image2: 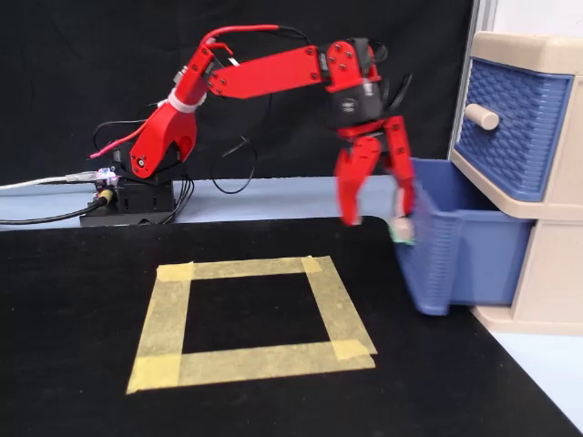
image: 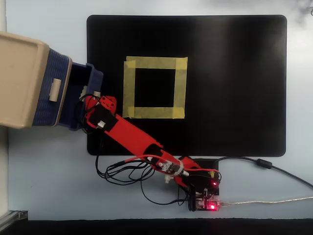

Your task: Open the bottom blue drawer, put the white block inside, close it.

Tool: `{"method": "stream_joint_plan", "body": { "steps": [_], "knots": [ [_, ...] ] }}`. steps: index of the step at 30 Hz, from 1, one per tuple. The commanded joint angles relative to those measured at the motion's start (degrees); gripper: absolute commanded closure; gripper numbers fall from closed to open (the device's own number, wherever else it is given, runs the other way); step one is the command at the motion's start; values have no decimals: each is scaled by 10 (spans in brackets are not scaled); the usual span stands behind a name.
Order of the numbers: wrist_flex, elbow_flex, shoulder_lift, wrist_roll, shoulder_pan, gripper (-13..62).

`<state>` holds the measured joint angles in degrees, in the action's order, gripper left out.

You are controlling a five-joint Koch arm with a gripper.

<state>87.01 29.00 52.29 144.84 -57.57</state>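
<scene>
- The drawer (image2: 460,250) is pulled out; the gripper (image2: 378,218) hangs at its front edge.
- Jaws are apart; the drawer's handle is beside one finger.
- I judge the next move: drop it inside, then push the drawer shut.

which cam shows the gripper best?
Fixed view: the gripper hangs in profile, both fingers visible and spread at the open drawer's front. Overhead, the arm hides most of it.

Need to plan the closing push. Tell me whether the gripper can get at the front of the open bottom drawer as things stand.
Probably yes. The gripper hangs open right at the front wall of the pulled-out blue drawer, one finger at its rim. Nothing visible lies between them; the black mat in front is bare apart from the tape square.
</scene>
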Motion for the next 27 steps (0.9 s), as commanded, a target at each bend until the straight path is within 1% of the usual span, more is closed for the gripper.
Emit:
{"method": "stream_joint_plan", "body": {
  "steps": [1, 8, 11, 13, 14, 16, 18, 21, 24, 27],
  "knots": [
    [-56, -65, -10, 60, -33, 147],
    [-73, -227, -105, 81, -70, 149],
    [-59, -265, -148, 81, -69, 149],
    [-11, -272, -127, 80, -63, 148],
    [30, -273, -101, 80, -56, 147],
    [163, -273, -15, 75, -4, 150],
    [279, -269, 72, 55, 76, 151],
    [301, -231, 164, -43, 182, 153],
    [302, -100, 261, -214, 271, 154],
    [301, 103, 368, -381, 340, 154]
  ]
}}
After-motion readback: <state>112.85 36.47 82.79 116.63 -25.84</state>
